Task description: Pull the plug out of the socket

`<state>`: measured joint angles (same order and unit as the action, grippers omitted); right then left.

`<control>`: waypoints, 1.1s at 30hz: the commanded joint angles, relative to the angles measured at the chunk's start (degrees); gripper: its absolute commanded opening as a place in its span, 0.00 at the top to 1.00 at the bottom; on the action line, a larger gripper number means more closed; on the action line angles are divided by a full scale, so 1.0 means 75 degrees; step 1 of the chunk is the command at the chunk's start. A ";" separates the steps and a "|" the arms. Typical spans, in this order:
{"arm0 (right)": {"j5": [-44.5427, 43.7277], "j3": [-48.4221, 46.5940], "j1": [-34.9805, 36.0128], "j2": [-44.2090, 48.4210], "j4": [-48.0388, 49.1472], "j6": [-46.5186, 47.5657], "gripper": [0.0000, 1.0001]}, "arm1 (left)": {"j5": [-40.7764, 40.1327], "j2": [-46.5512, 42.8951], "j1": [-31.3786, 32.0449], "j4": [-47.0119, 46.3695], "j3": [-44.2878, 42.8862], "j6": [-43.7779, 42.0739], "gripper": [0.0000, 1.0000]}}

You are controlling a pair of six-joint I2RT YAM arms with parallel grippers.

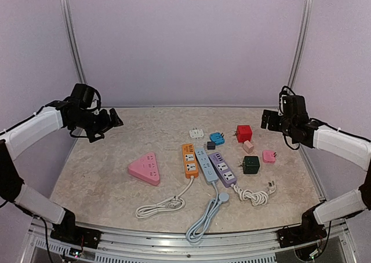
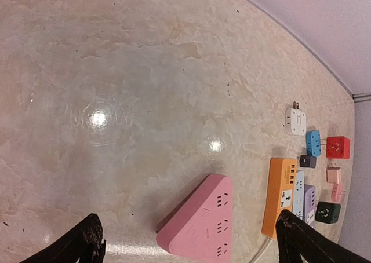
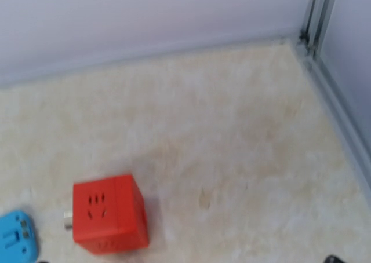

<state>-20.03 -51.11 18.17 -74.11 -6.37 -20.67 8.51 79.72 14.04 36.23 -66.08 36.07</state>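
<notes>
Socket strips (image 1: 204, 164) lie well apart from left gripper (image 1: 117, 120) (jaws spread wide).

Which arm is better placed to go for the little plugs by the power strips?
Right, probably: the right gripper hovers nearer the red cube and blue plug; the left gripper sits beyond the pink triangular strip.

— Left arm (image 1: 36, 128)?
— Raised high, elbow bent; left gripper (image 1: 112, 121) spread wide, fingers (image 2: 87, 240) far apart.
— Right arm (image 1: 339, 142)?
— Raised likewise; right gripper (image 1: 268, 119) pointing inward, spread wide too.
</notes>
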 commanded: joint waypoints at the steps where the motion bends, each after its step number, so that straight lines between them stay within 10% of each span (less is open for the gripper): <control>1: -0.0481 0.0886 -0.0149 0.0390 0.2110 0.0667 0.00 | -0.0965 -0.0641 -0.0479 -0.0609 0.0507 -0.0301 0.01; 13: -0.1118 0.4424 -0.0964 0.0503 0.8100 0.2078 0.00 | -0.1098 -0.1643 -0.2359 -0.5720 0.3826 -0.2544 0.01; 30: 0.0777 0.4962 -0.2300 -0.0173 0.9537 0.3270 0.00 | -0.0733 0.1123 -0.3484 -1.2226 0.5940 -0.3061 0.01; 33: 0.1139 0.4893 -0.2592 -0.0361 0.9394 0.3064 0.00 | -0.0669 0.1197 -0.3492 -1.1763 0.5767 -0.3049 0.01</control>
<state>-15.35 -14.98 1.41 -75.85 64.05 1.30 1.69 87.35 -11.66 -45.10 -22.68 14.59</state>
